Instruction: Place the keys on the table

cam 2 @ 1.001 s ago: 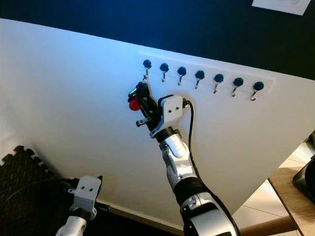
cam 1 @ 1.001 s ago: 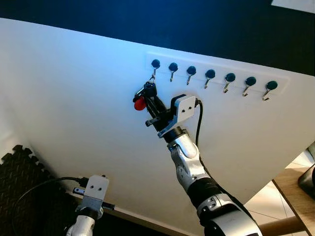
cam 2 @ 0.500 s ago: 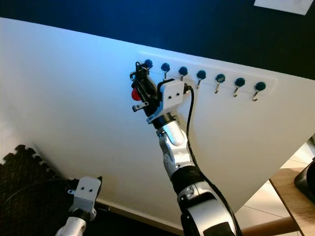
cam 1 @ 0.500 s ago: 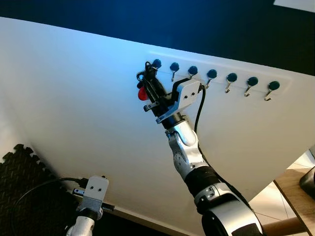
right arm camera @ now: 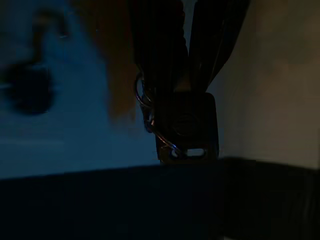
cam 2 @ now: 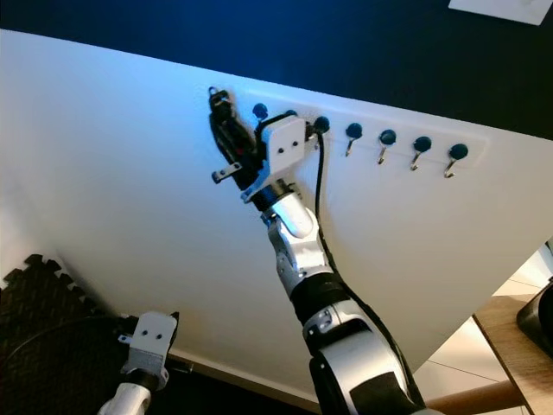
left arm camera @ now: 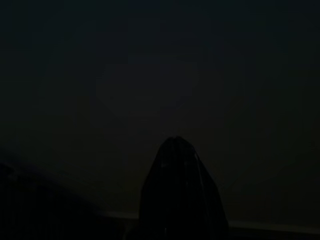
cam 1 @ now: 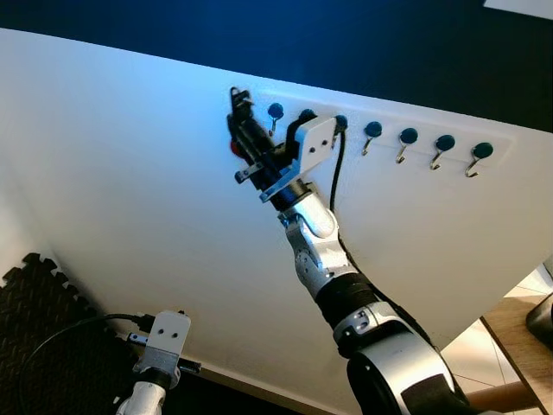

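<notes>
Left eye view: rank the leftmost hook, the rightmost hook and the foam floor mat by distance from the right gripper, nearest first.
1. Leftmost hook: just to the right of the right gripper, which grips the keys high on the white wall.
2. Rightmost hook: far end of the hook row, to the right.
3. Foam floor mat: bottom left corner, far below.
</notes>
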